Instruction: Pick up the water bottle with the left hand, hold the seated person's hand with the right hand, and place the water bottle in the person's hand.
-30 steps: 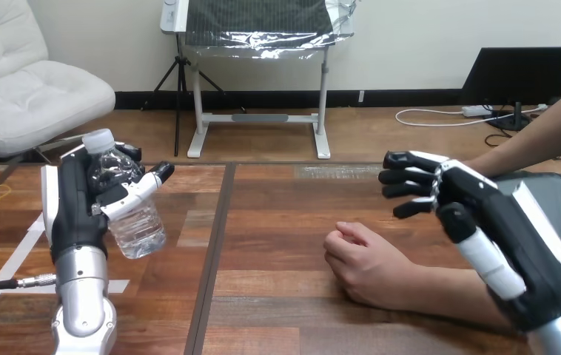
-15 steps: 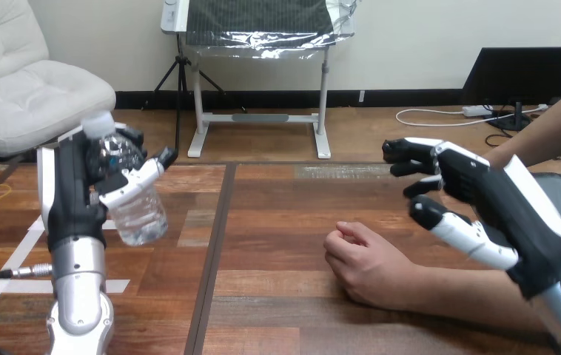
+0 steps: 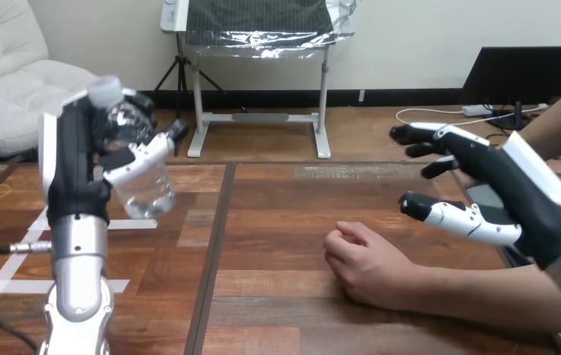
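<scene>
Bottle (image 3: 146, 191) higher in left hand (image 3: 72, 171)

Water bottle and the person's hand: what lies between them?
In the head view, only bare table with a dark seam separates the water bottle from the person's hand.

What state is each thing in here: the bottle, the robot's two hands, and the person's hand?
water bottle: capped, tilted, held clear of the table.
left hand: raised, fingers and thumb curled round the water bottle.
right hand: open, fingers spread, in the air, apart from the person's hand.
person's hand: loosely curled, resting on the table, holding nothing.
</scene>
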Action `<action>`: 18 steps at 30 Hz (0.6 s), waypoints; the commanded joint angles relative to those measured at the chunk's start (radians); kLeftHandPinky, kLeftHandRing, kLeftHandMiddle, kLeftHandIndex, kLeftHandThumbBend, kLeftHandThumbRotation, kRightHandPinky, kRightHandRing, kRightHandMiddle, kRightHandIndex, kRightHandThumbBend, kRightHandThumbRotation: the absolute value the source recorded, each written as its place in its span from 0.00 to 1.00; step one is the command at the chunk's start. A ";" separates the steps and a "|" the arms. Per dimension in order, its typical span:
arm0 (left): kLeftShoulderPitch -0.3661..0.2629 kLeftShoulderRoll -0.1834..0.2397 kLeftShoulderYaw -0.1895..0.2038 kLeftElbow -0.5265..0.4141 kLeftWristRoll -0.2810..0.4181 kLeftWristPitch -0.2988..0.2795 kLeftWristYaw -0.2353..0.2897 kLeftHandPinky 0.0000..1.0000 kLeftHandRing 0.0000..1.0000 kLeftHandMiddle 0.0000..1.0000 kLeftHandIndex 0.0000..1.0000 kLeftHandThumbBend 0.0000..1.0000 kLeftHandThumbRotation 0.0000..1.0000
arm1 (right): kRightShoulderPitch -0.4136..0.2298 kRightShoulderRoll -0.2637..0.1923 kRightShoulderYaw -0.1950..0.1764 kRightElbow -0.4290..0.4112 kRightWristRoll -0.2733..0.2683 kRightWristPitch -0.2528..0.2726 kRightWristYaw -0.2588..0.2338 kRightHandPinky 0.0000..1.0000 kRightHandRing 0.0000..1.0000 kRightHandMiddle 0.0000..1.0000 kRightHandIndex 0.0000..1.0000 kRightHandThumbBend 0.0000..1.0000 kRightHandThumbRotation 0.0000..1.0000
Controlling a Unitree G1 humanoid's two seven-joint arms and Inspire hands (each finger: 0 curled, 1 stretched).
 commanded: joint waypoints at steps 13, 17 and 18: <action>-0.040 -0.010 -0.009 -0.126 -0.003 -0.005 -0.039 0.27 0.33 0.39 0.40 0.71 0.00 | -0.121 -0.152 0.004 0.080 -0.049 0.026 0.069 0.68 0.84 0.87 0.85 0.90 0.58; -0.038 -0.010 -0.007 -0.134 -0.006 -0.004 -0.049 0.26 0.33 0.38 0.40 0.71 0.00 | -0.132 -0.185 0.010 0.100 -0.061 0.031 0.096 0.68 0.85 0.88 0.86 0.92 0.55; -0.037 -0.010 -0.006 -0.134 -0.006 -0.005 -0.051 0.26 0.33 0.38 0.40 0.71 0.00 | -0.134 -0.191 0.011 0.103 -0.065 0.033 0.101 0.68 0.85 0.88 0.86 0.93 0.55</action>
